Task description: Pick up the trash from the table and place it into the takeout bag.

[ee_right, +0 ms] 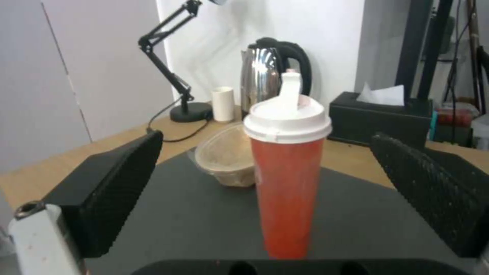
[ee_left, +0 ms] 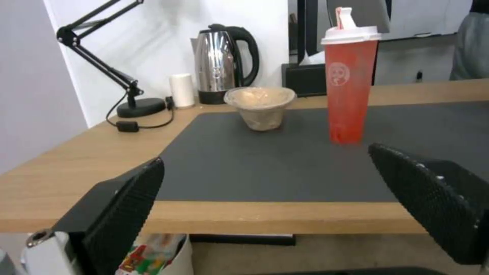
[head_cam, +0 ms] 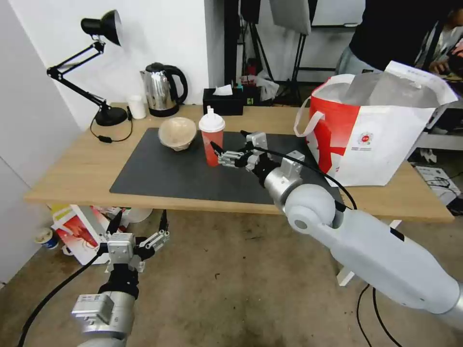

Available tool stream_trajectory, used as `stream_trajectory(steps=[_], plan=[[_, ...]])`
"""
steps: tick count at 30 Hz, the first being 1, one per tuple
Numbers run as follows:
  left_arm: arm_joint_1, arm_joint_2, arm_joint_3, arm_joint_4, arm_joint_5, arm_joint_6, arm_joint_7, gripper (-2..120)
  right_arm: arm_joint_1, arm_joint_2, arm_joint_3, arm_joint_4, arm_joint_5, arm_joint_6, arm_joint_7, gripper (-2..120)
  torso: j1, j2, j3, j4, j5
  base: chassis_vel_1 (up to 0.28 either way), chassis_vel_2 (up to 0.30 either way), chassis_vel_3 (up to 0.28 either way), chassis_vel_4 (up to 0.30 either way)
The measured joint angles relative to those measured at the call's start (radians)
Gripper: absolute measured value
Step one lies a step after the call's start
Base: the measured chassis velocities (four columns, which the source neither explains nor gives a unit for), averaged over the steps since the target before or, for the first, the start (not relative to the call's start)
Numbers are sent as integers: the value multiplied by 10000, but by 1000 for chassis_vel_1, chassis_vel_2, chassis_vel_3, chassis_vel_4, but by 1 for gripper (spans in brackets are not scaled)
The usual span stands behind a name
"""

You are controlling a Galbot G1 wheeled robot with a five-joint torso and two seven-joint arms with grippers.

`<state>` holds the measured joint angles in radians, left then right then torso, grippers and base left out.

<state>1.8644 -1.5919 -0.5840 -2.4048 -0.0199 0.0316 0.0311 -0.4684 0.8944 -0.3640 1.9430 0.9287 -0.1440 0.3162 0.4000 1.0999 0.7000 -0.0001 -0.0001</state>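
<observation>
On the dark grey mat [head_cam: 183, 178] of the wooden bench [head_cam: 77, 168], the red cup [head_cam: 211, 140] with its white domed lid stands upright, about midway between the mat's front and back edges. Just beside it, toward the lamp side, the beige paper bowl [head_cam: 177, 133] sits tilted, its opening partly facing forward. Right tool [head_cam: 219, 153]: reached out over the mat, level with the cup's upper part, fingers spread wide. Its wrist view shows the cup [ee_right: 288, 183] centred between the two black pads [ee_right: 117, 183], neither pad touching it; the bowl [ee_right: 227, 160] lies just behind. Left tool [head_cam: 140, 229]: low, in front of the bench's near edge and a little higher than the bench top, fingers spread, holding nothing. Its wrist view looks across the mat to the cup [ee_left: 349, 80] and the bowl [ee_left: 261, 107], well apart from its pads [ee_left: 122, 206].

Takeout bag [head_cam: 381, 140]: white and red, standing open on the bench's right end, beside the mat, silvery lining visible at the mouth. At the back of the bench: desk lamp [head_cam: 91, 62], small white cup [head_cam: 137, 106], steel kettle [head_cam: 163, 89], black tissue box [head_cam: 223, 100].
</observation>
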Motion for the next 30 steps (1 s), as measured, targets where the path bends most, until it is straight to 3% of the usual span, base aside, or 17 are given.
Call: stream_trajectory(steps=[9, 30], plan=[[-78, 2, 91, 101, 47, 7, 3, 100, 621, 547, -101, -738, 791, -794, 701, 100, 0, 0, 0, 1, 0, 0, 0, 0, 0], [-135, 3, 118, 140, 48, -10, 5, 100, 1422, 1669, -581, -2279, 1259, -1114, 709, 100, 0, 0, 0, 1, 0, 0, 0, 0, 0]])
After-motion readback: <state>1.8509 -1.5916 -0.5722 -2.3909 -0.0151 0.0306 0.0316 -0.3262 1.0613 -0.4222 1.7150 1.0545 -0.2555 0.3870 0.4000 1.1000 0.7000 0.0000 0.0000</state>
